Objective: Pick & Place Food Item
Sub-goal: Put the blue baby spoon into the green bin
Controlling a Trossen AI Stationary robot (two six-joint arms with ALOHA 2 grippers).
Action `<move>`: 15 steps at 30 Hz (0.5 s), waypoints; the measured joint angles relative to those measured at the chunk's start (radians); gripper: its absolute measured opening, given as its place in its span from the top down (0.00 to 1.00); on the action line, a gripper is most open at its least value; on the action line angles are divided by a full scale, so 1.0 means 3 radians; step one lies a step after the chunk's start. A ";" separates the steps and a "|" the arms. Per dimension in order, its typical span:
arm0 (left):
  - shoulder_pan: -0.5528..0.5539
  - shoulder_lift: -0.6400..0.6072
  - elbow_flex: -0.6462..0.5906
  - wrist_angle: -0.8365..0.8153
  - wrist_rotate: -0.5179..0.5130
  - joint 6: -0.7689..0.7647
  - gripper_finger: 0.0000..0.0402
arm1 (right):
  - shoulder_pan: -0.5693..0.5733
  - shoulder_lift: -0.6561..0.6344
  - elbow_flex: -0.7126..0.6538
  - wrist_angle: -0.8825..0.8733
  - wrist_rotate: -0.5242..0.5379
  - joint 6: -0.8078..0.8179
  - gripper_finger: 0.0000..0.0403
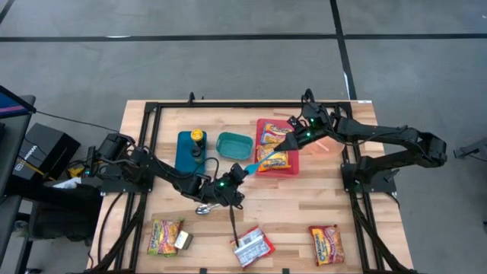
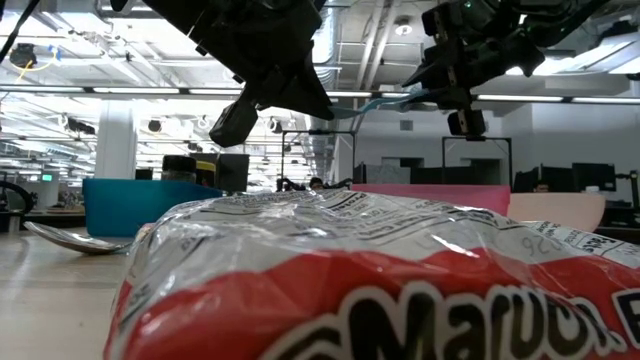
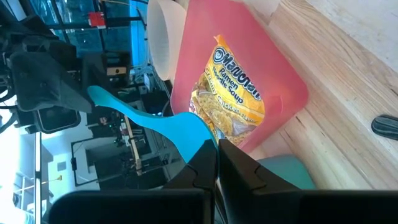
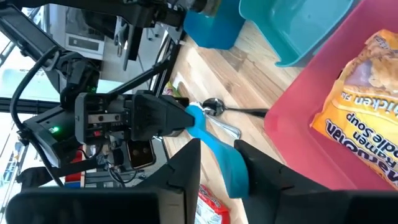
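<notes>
A light-blue utensil (image 1: pixel 266 156) hangs in the air between my two grippers, over the near left corner of a red tray (image 1: pixel 262 125). A yellow ramen packet (image 1: pixel 275 148) lies flat in that tray. My left gripper (image 1: pixel 237 173) is shut on the utensil's wide end. My right gripper (image 1: pixel 293 141) stands at the other end, its two fingers on either side of the utensil (image 4: pixel 214 146) with a gap showing beside one of them. More ramen packets (image 1: pixel 251 247) lie flat near the table's near edge. My left gripper pinches the utensil's wide end (image 3: pixel 193 130) between its two shut fingers. It comes from the table's left, slanting slightly down, with the fingers lying along the utensil. The utensil is lifted clear and reaches away toward the right gripper. My right gripper has the utensil's narrow end (image 4: pixel 233 174) between its fingers; I cannot tell whether a finger touches it.
A teal bowl (image 1: pixel 234 144) and a blue box (image 1: pixel 186 156) with a yellow-lidded jar (image 1: pixel 197 135) stand left of the tray. A metal spoon (image 1: pixel 204 207) lies under the left arm. Packets lie at the near left (image 1: pixel 166 236) and near right (image 1: pixel 326 243).
</notes>
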 joint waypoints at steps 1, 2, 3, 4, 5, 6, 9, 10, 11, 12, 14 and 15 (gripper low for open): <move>0.0000 0.0000 0.0000 0.0000 0.0000 0.0000 0.99 | 0.0000 0.0000 0.0000 -0.0007 0.0000 0.0005 0.78; 0.0001 0.0000 0.0000 0.0000 0.0000 0.0000 0.99 | 0.0000 0.0000 0.0000 -0.0015 0.0000 0.0005 0.79; 0.0000 0.0000 0.0000 0.0000 0.0000 0.0000 0.99 | 0.0000 0.0000 0.0000 -0.0019 0.0000 0.0005 0.80; 0.0000 0.0000 -0.0001 0.0000 -0.0001 0.0000 0.99 | 0.0000 0.0000 0.0000 -0.0022 0.0000 0.0005 0.81; 0.0001 0.0000 0.0000 0.0000 -0.0001 0.0000 0.99 | 0.0000 0.0000 0.0000 -0.0026 0.0000 0.0005 0.81; 0.0000 0.0000 0.0000 0.0000 -0.0001 0.0000 0.99 | 0.0000 0.0000 0.0000 -0.0029 0.0000 0.0005 0.82; 0.0000 0.0000 0.0000 0.0000 -0.0001 0.0000 0.99 | 0.0000 0.0000 0.0000 -0.0031 0.0001 0.0005 0.84; 0.0000 0.0000 0.0000 0.0000 -0.0001 0.0000 0.99 | 0.0000 0.0000 0.0000 -0.0032 0.0001 0.0004 0.85; 0.0000 0.0000 0.0000 0.0001 -0.0002 0.0000 0.99 | 0.0000 0.0000 0.0000 -0.0032 0.0001 0.0005 0.86; 0.0001 0.0000 0.0000 0.0000 -0.0003 -0.0001 0.99 | 0.0000 0.0000 0.0000 -0.0031 0.0002 0.0004 0.87; 0.0000 0.0000 0.0000 0.0001 -0.0004 -0.0001 0.99 | 0.0000 0.0000 0.0000 -0.0032 0.0008 0.0004 0.89; 0.0000 0.0000 -0.0001 0.0001 -0.0005 -0.0001 0.99 | 0.0000 0.0000 0.0000 -0.0031 0.0010 0.0005 0.91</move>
